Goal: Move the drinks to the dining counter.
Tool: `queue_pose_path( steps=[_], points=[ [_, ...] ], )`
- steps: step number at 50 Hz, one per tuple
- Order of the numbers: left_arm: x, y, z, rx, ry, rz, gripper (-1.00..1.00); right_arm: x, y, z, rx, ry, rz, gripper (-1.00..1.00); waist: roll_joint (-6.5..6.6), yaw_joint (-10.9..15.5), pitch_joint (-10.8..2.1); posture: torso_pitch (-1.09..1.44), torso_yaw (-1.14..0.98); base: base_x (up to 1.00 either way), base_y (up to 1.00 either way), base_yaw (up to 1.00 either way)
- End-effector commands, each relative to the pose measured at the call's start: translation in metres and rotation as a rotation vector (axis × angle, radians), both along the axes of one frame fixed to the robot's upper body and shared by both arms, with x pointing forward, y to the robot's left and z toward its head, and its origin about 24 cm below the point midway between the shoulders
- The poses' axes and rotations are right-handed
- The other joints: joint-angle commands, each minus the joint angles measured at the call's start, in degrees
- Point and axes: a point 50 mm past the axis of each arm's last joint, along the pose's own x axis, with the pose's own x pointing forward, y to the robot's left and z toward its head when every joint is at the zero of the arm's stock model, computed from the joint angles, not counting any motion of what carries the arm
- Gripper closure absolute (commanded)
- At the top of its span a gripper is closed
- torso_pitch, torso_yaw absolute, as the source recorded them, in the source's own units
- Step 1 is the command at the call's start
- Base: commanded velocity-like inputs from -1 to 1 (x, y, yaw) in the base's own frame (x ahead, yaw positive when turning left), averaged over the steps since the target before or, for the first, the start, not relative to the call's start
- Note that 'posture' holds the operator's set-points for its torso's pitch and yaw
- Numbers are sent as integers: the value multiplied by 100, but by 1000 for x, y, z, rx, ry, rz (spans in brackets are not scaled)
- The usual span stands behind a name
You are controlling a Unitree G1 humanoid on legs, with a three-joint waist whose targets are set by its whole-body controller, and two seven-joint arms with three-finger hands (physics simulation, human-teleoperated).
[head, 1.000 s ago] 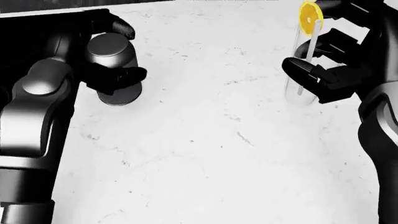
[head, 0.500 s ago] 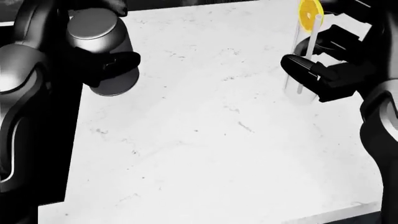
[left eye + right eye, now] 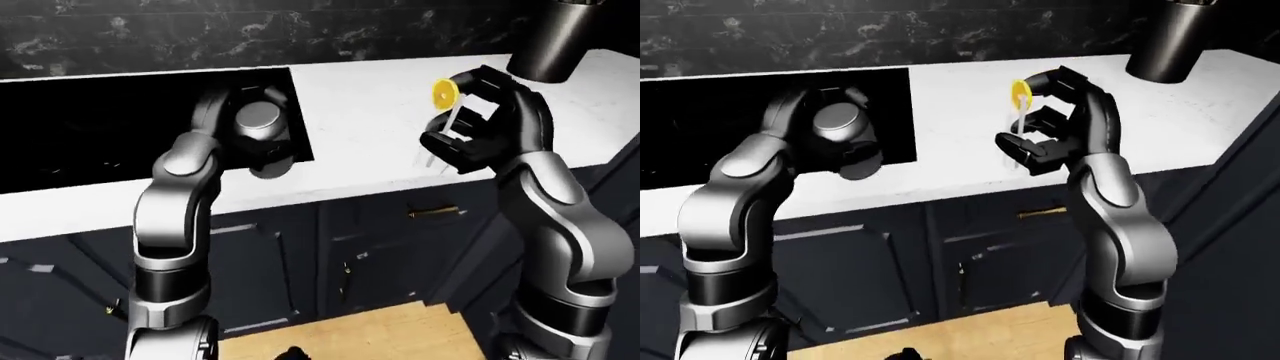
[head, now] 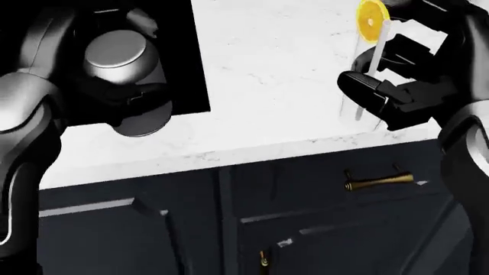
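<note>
So the robot's got both drinks up off the white counter (image 4: pixel 268 74): its left hand (image 4: pixel 126 94) has its black fingers wrapped tight round a silver can (image 4: pixel 126 66), held out over the counter's edge next to the black cooktop (image 3: pixel 90 135). Its right hand (image 4: pixel 405 86) is clamped on a clear tall glass (image 4: pixel 367 80) with a straw and a lemon slice (image 4: pixel 372 14) poking out above the fingers, and past that hand there's a dark container (image 3: pixel 550 37) on the counter, with dark cabinets (image 4: pixel 305 212) below both hands
</note>
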Motion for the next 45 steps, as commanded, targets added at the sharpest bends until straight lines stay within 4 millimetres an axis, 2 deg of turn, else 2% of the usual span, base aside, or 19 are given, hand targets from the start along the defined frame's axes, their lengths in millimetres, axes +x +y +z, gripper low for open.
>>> queue_pose_path(
  steps=[1,3,5,10,11,12,14,17,22,25,27,28,29,31,39,41,42,43,45],
  points=[
    [-8,9,35,-5,-170,49,100,-5,8,22,-22,-121,40,100,-26,131,-143,0,0,-27,0,100],
    [-6,10,32,0,-164,50,100,-4,10,22,-13,-117,53,100,-55,151,-296,0,0,-28,0,100],
    [-8,10,32,1,-167,46,100,-4,11,22,-14,-117,54,100,34,130,-212,0,0,-28,0,100],
    [-9,10,34,-3,-162,35,100,-5,12,22,-16,-118,55,100,472,77,-164,0,0,-28,0,100],
    [-9,9,33,2,-164,33,100,-5,11,21,-16,-117,52,100,608,83,-165,0,0,-27,0,100],
    [-9,9,31,11,-164,30,100,-5,11,20,-23,-117,50,100,866,124,-238,0,0,-27,0,100],
    [-10,7,33,11,-165,25,100,-5,11,20,-23,-118,52,100,726,140,-225,0,0,-29,0,100],
    [-12,6,37,10,-174,19,100,-5,11,21,-22,-120,53,100,508,180,-349,0,0,-28,0,100],
    [-12,5,35,11,-182,18,100,-8,9,24,-20,-125,51,100,283,135,-129,0,0,-28,0,100],
    [-13,3,36,6,-188,10,100,-9,10,23,-18,-126,51,100,126,108,-101,0,0,-28,0,100],
    [-13,3,34,8,-186,4,100,-8,10,23,-19,-125,49,100,-213,72,-168,0,0,-27,0,100],
    [-13,3,34,8,-186,3,100,-8,10,23,-19,-125,50,100,-270,107,-263,0,0,-27,0,100],
    [-14,2,35,8,-187,3,100,-8,10,22,-19,-124,50,100,-126,31,-112,0,0,-28,0,100],
    [-15,3,36,9,-191,0,100,-8,10,22,-19,-124,52,100,-163,128,-249,0,0,-26,0,100],
    [-17,-3,33,-9,-199,-23,100,-8,10,20,-16,-124,53,100,456,45,-164,0,0,-25,0,100],
    [-19,-4,35,-14,-208,-36,100,-7,9,18,-15,-123,45,100,690,48,-183,0,0,-24,0,100],
    [-19,-3,35,-14,-209,-35,100,-8,9,18,-14,-123,45,100,930,87,-255,0,0,-25,0,100],
    [-18,-3,34,-13,-209,-35,100,-8,7,18,-14,-125,41,100,755,101,-170,0,0,-25,0,100],
    [-18,-3,34,-12,-207,-34,100,-9,8,17,-26,-122,43,100,633,161,-341,0,0,-21,0,100]
  ],
)
